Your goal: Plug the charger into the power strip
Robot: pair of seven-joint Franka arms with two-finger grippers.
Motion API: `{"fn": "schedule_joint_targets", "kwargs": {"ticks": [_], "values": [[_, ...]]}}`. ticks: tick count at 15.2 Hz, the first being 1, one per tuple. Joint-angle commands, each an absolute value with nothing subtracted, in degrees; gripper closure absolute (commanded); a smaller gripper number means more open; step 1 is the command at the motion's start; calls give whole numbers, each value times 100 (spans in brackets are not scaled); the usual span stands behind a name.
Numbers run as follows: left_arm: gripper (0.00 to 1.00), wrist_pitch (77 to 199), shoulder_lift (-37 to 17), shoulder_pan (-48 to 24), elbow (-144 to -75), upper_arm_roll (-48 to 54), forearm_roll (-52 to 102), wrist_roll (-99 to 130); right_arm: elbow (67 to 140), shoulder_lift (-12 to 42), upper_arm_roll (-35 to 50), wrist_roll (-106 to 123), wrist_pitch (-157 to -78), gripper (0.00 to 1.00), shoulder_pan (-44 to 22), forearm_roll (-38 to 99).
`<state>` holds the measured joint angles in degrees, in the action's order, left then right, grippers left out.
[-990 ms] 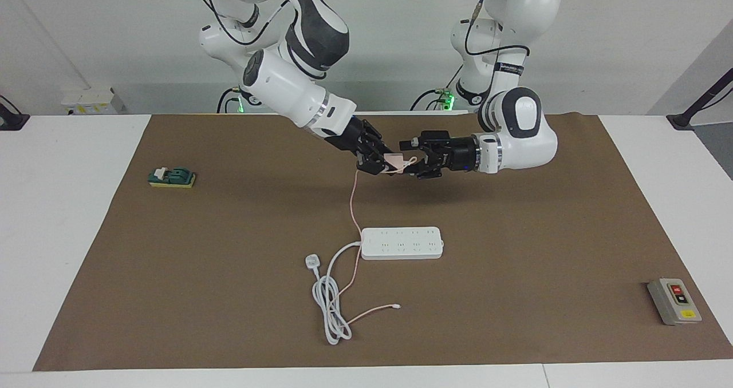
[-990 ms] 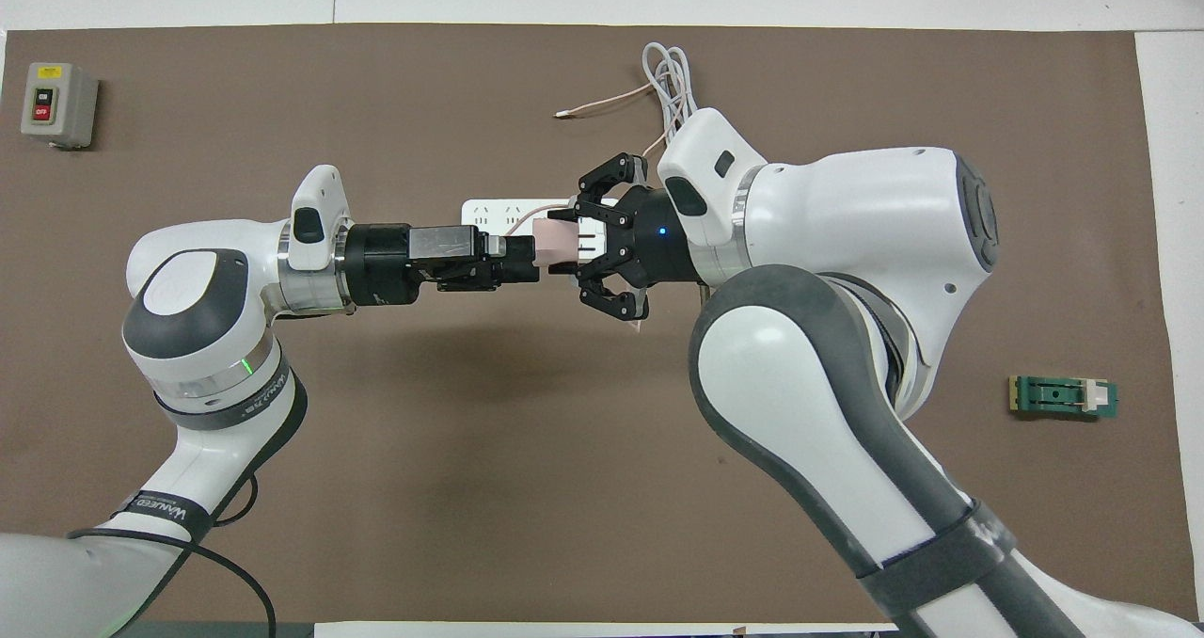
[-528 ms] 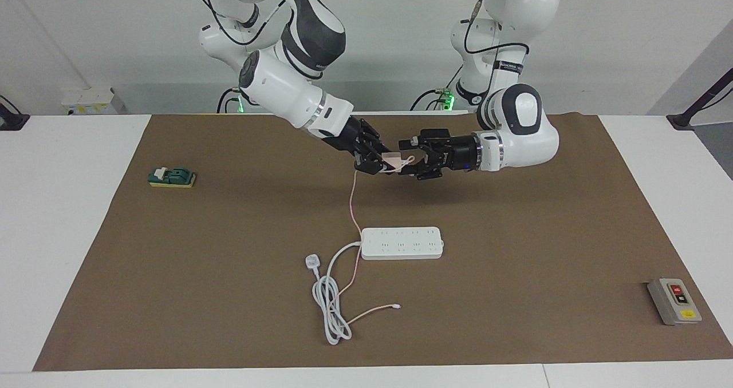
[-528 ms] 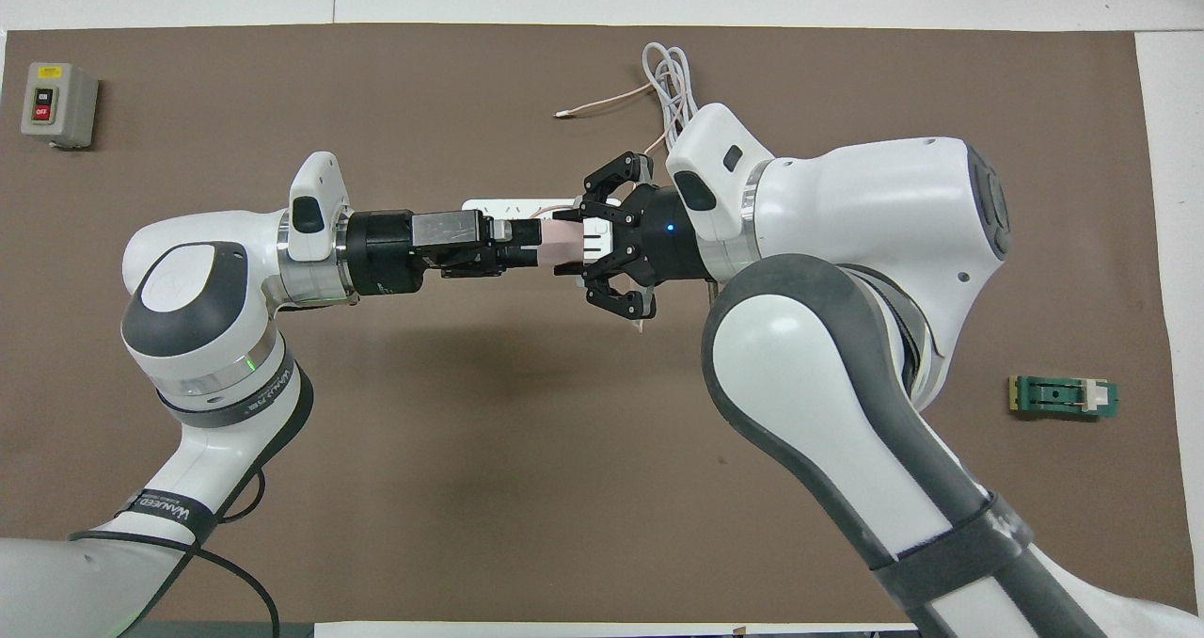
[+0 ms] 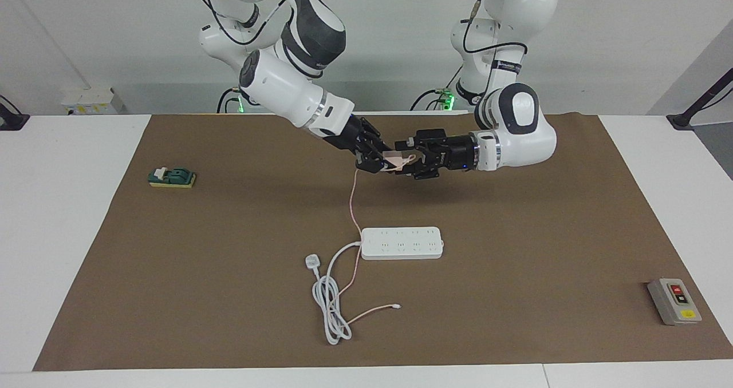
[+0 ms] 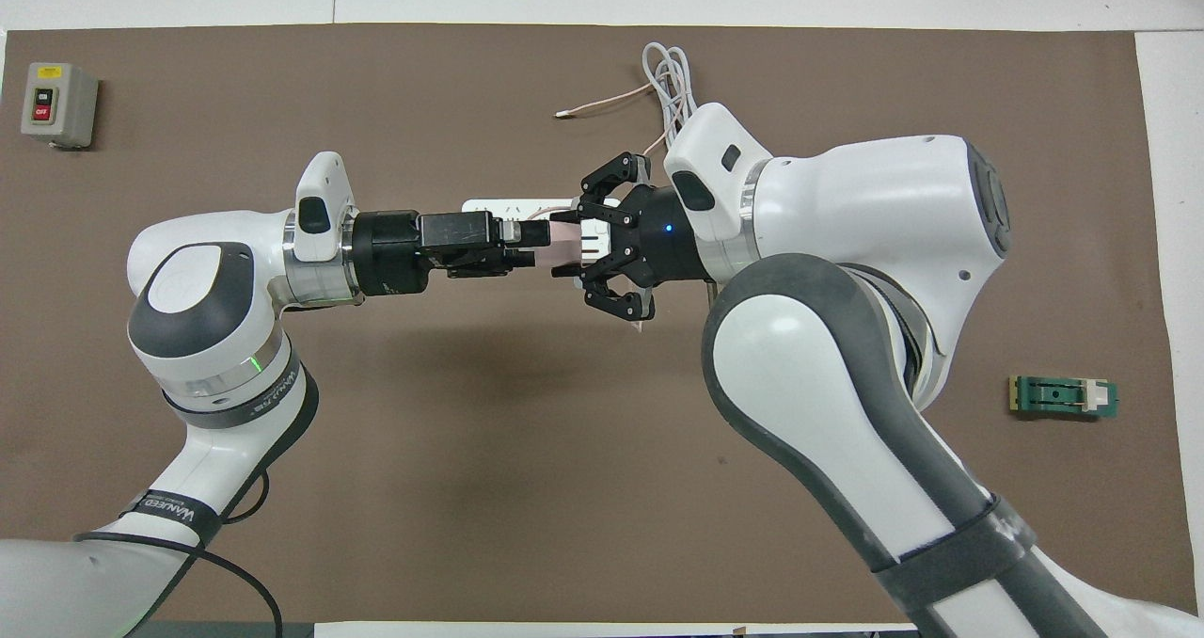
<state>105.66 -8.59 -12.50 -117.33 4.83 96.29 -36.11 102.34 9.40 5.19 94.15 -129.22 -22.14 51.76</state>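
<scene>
My right claw [image 5: 381, 163] stayed clamped on charger [image 5: 394, 160], above strip's [image 5: 402, 242] 12 o'clock. Left claw [image 5: 410, 165] slid onto it; its grip unclear. Handover begun.

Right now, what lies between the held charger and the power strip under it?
In the facing view, only the charger's thin pink cable hangs down to the power strip; otherwise bare brown mat.

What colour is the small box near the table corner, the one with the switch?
The switch box is grey, with a red and black switch and a yellow label; the facing view shows it best.
</scene>
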Motion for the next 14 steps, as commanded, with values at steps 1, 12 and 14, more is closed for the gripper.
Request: {"fn": "schedule_joint_targets", "kwargs": {"ticks": [1, 12, 14], "values": [[26, 10679, -817, -1336, -11786, 448, 9756, -3639, 10213, 835, 545, 9273, -12788, 100, -2162, 5274], [91, 10609, -800, -1318, -11804, 448, 9756, -3639, 10222, 835, 545, 9158, -12858, 100, -2215, 5282], [100, 10556, -800, -1292, -11804, 448, 9756, -3647, 10222, 835, 545, 9132, -12885, 100, -2215, 5282]]}}
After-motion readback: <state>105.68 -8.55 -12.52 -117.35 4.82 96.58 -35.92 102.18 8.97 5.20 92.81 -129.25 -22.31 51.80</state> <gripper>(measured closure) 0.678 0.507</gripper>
